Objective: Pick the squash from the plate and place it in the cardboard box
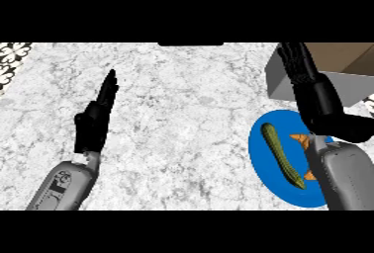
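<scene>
Both hands are empty. Right hand [314, 84] stretches forward with fingers straight, above the far edge of the blue plate [264, 163] and over the near wall of the cardboard box [281, 74]. Its grey forearm crosses the plate's right side. On the plate lies the squash [282, 155], long and green, untouched, just left of that forearm, with an orange item [300, 140] beside it. Left hand [95, 121] rests open, fingers up, well apart over the marble counter [190, 108].
</scene>
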